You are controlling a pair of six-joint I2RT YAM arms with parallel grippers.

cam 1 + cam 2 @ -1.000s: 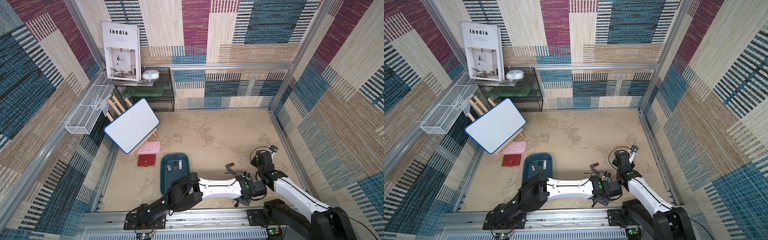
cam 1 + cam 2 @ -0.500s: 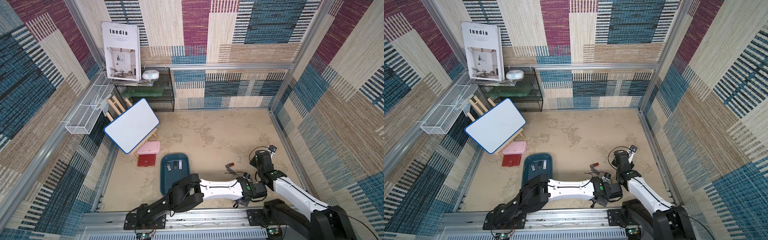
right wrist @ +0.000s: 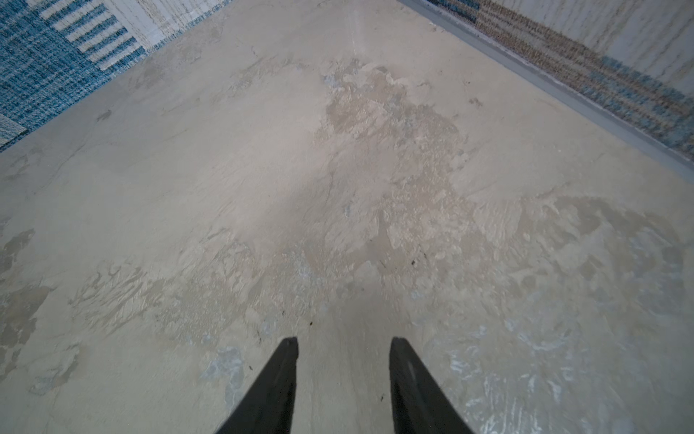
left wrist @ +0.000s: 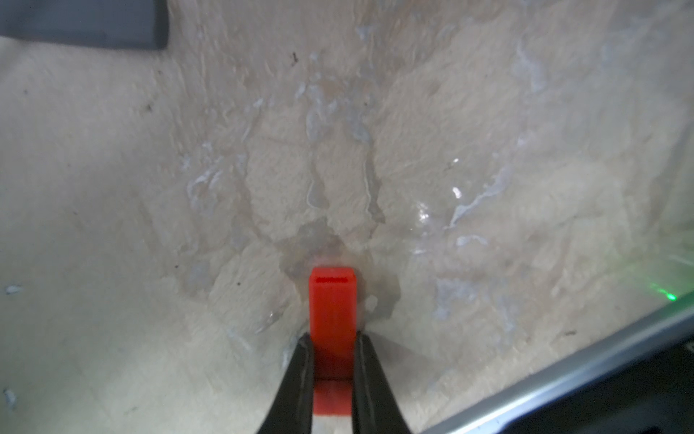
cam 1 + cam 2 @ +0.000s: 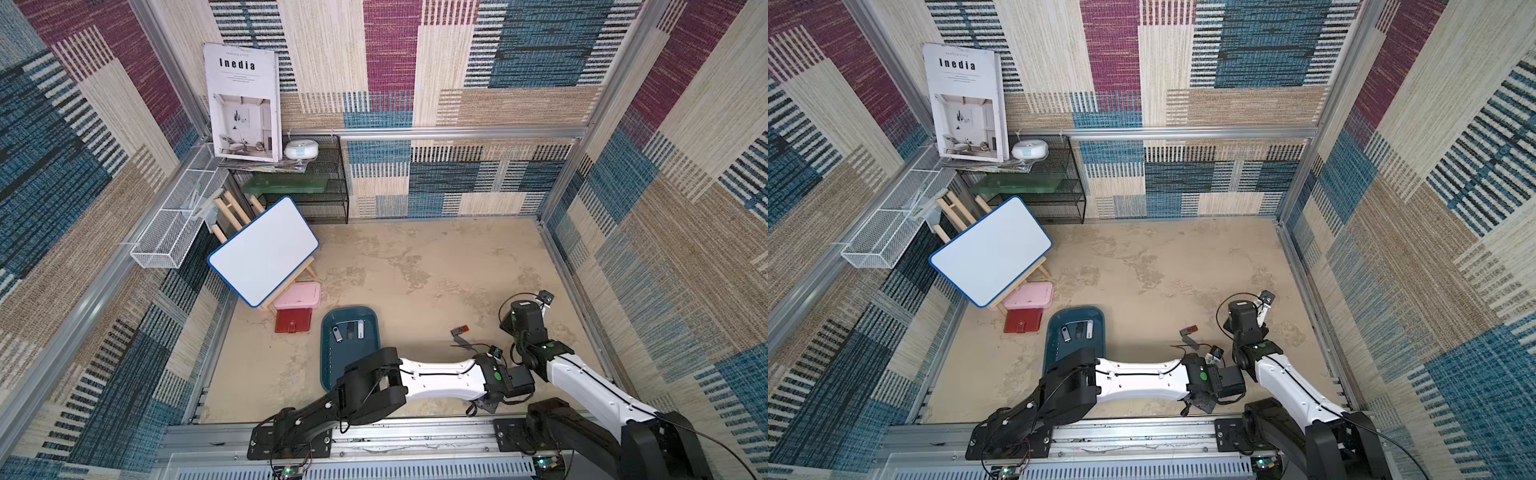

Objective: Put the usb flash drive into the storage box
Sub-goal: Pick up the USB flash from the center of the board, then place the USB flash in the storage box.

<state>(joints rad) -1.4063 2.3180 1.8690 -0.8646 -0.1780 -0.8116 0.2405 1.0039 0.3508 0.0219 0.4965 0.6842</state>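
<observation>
In the left wrist view a red usb flash drive (image 4: 332, 300) sits between the black fingers of my left gripper (image 4: 332, 338), which press on both its sides just above the beige floor. In both top views that gripper (image 5: 484, 407) is low near the front rail, its fingers hidden under the wrist. The dark teal storage box (image 5: 328, 361) (image 5: 1050, 353) lies on the floor to the left, under the left arm's elbow, with several small drives inside. My right gripper (image 3: 343, 344) is open over bare floor with nothing between its fingers.
A reddish drive (image 5: 460, 331) and a dark one (image 5: 461, 341) lie on the floor between the two wrists. A pink lidded box (image 5: 297, 295), a red case (image 5: 293, 321) and a whiteboard easel (image 5: 264, 251) stand left of the storage box. The metal front rail (image 4: 563, 375) runs close by.
My left gripper's jaws have closed onto the red flash drive, and its wrist has shifted slightly toward the front rail. The right arm has barely moved.
</observation>
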